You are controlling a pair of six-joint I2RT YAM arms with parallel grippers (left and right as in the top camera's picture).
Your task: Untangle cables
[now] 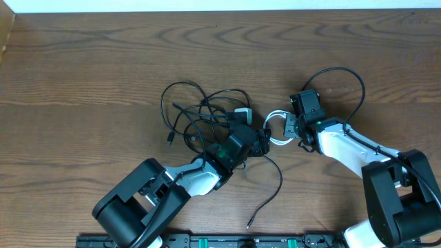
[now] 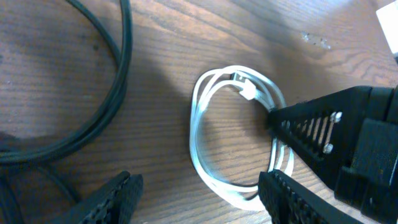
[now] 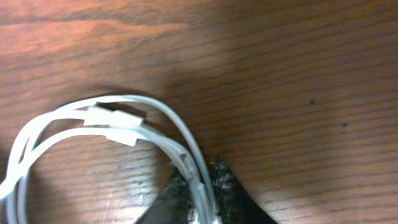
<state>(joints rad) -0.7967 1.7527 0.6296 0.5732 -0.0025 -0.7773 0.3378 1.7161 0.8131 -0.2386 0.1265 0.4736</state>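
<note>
Overhead, the black cables (image 1: pixel 200 114) lie tangled at mid-frame on the table (image 1: pixel 83 69); just right of them the white cable (image 1: pixel 271 116) sits coiled between the left gripper (image 1: pixel 264 139) and right gripper (image 1: pixel 289 131); in the left wrist view the left jaws stand wide apart along the bottom edge, the right gripper pinching the coil at right; the right wrist view shows its fingers (image 3: pixel 230 199) closed on the white strands at bottom centre.
</note>
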